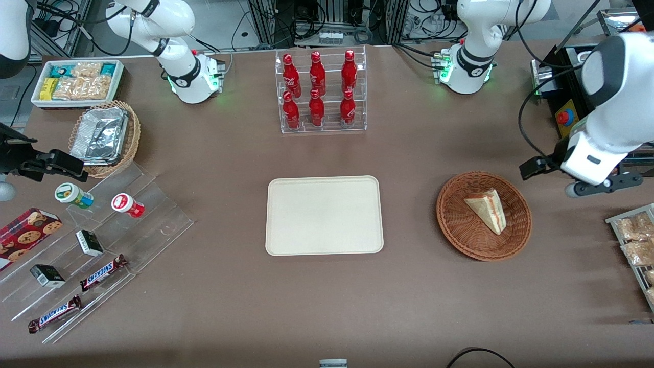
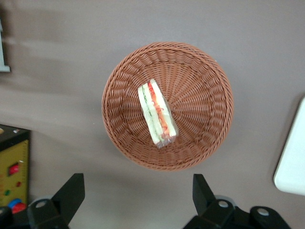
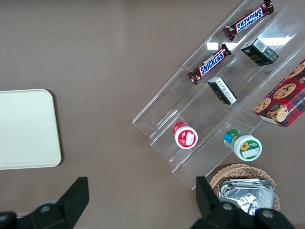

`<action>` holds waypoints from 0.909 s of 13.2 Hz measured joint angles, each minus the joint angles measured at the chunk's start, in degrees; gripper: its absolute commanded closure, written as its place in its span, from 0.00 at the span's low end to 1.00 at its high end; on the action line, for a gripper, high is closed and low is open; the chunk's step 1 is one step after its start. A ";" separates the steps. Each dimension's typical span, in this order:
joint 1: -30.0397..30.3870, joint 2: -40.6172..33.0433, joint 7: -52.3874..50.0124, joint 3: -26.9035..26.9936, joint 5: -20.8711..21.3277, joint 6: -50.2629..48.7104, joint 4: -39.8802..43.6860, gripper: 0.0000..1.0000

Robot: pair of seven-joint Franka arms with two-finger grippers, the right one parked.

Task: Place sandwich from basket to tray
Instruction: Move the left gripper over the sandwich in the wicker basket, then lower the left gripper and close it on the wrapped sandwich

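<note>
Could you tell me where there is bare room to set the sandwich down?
The flat cream rectangular tray is wholly bare, bordered by brown tabletop. The round reddish-brown wicker basket holds the triangular white-bread sandwich. The open gripper hovers above it.

Reddish-brown woven basket, cream tray

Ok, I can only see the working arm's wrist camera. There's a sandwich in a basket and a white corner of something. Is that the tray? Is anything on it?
Observer: Yes, that's the tray. The front view shows all of it, with nothing on it.
Operator: What's near it that I could bump?
Observer: A clear rack of red bottles stands farther from the front camera than the tray.
Operator: And where's my end effector?
Observer: The end effector hangs above the basket, over the sandwich.
</note>
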 measured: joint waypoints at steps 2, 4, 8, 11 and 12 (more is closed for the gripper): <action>0.00 0.85 -4.58 0.00 0.00 3.55 -2.40 0.00; -0.05 1.98 -8.62 -0.02 0.00 6.28 -3.98 0.00; -0.46 4.34 -14.83 -0.23 0.00 11.60 -7.04 0.00; -0.69 5.49 -17.19 -0.27 -0.02 17.25 -11.56 0.00; -0.69 5.77 -17.78 -0.27 -0.03 19.46 -13.10 0.00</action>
